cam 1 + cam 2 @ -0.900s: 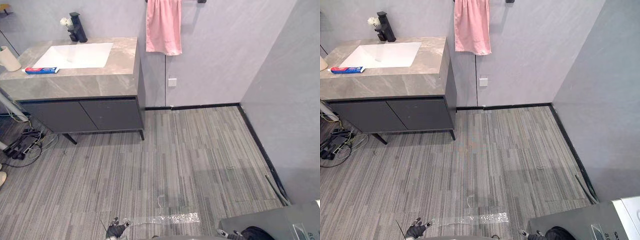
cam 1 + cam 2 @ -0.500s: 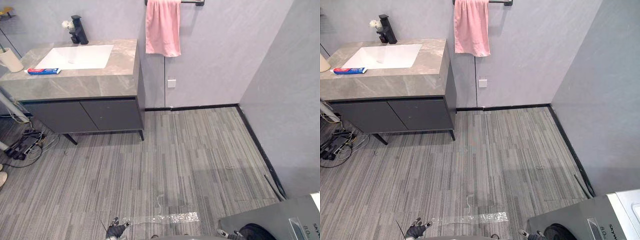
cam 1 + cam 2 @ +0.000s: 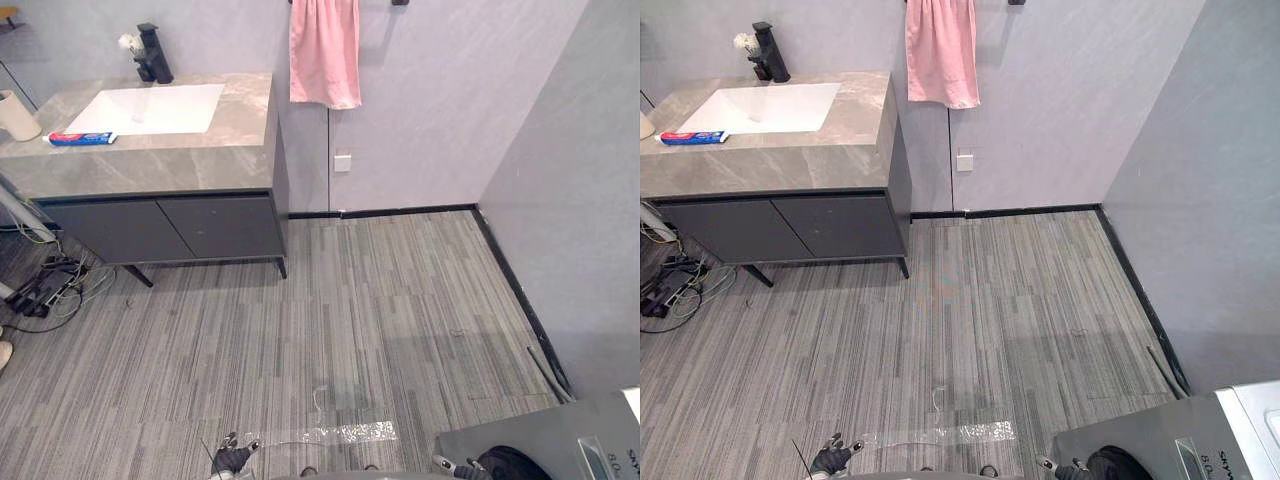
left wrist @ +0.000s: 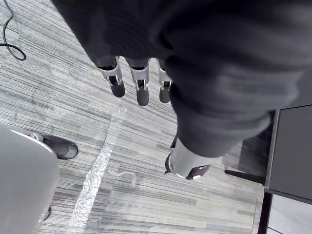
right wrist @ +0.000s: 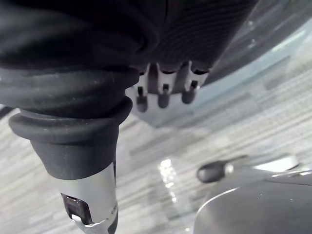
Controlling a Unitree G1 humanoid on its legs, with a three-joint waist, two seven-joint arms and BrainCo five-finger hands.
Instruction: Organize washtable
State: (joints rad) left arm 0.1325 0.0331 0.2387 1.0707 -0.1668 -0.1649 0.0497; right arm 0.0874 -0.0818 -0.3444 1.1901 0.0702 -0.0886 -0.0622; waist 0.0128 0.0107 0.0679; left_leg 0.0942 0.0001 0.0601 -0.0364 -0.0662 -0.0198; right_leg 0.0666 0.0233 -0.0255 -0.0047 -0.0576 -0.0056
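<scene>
Washtable [image 3: 200, 165], one toothpaste tube [image 3: 82, 138], one cup [image 3: 18, 115], one pink towel [image 3: 325, 55]

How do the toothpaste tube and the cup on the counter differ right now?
The toothpaste tube lies flat; the cup stands upright. The tube is blue, red and white, the cup plain cream. Both rest on the counter, the cup left of the sink, the tube at its front left corner.

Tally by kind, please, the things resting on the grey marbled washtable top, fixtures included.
Red, white and blue toothpaste tube: 1
Cream cylindrical cup: 1
Black metal tap: 1
Small white flower beside the tap: 1
White rectangular basin: 1
Total: 5
</scene>
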